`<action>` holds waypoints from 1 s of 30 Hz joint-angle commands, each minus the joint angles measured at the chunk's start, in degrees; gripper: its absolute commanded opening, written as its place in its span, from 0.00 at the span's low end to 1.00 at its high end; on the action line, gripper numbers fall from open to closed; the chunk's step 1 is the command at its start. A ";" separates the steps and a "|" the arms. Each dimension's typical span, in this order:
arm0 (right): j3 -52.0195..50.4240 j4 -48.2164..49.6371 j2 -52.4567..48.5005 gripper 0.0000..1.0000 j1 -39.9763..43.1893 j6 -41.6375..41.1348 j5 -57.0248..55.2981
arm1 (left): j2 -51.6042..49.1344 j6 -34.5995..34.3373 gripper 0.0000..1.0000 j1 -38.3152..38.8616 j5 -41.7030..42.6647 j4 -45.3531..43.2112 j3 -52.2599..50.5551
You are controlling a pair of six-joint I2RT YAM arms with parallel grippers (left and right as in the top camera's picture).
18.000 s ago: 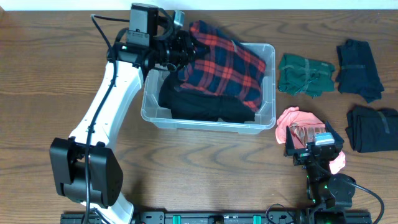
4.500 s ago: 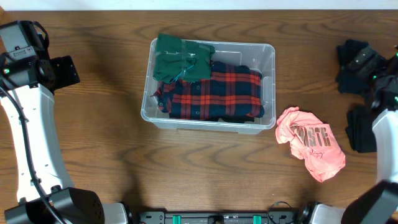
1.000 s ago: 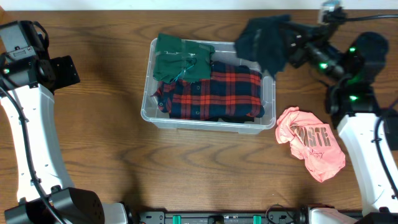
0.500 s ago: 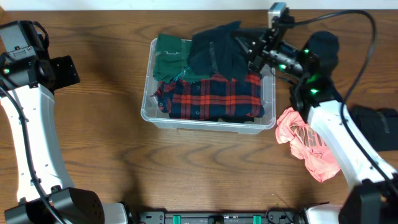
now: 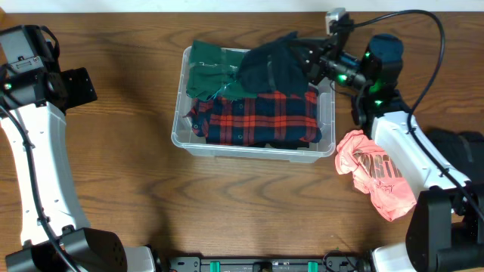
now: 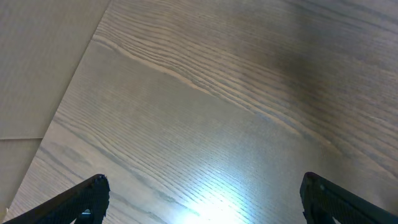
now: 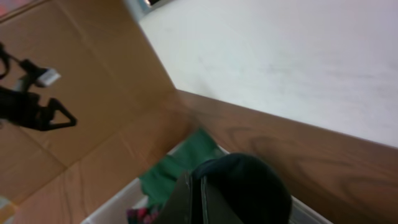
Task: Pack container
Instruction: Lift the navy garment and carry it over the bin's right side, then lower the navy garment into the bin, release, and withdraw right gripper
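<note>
Before you release the navy garment (image 5: 271, 66) pinched in your right claw (image 5: 306, 64), bring it nearer from the far rim so it settles flat rather than draping the wall. Mid-counter (image 5: 227, 204), the container (image 5: 253, 151) holds a plaid shirt (image 5: 261, 117) in front and a green garment (image 5: 208, 72) in the far-left corner. Your left claw (image 6: 208, 198) hangs wide apart.
</note>
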State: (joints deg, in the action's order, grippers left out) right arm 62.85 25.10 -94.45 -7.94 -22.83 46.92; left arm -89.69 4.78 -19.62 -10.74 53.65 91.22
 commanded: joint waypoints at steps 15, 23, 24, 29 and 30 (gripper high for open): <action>0.20 -12.00 -0.94 0.78 8.28 5.75 -5.25 | -0.17 0.57 0.98 -0.09 -0.46 0.13 -0.26; 0.20 -14.03 -0.94 0.74 8.92 7.96 -2.32 | -0.17 0.57 0.98 -0.09 -0.46 0.15 -0.26; 0.20 -14.03 -0.94 0.73 8.46 8.35 -2.27 | -0.17 0.57 0.98 -0.09 -0.46 0.15 -0.26; 0.22 -13.84 -0.94 0.61 4.63 10.58 -3.54 | -0.17 0.57 0.98 -0.09 -0.46 0.15 -0.26; 0.22 -13.88 -0.94 0.53 3.43 10.99 -4.63 | -0.17 0.57 0.98 -0.09 -0.46 0.15 -0.26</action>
State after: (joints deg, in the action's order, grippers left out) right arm 62.83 11.42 -94.89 -1.54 -14.22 43.20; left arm -89.69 4.78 -19.62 -10.74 53.65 91.20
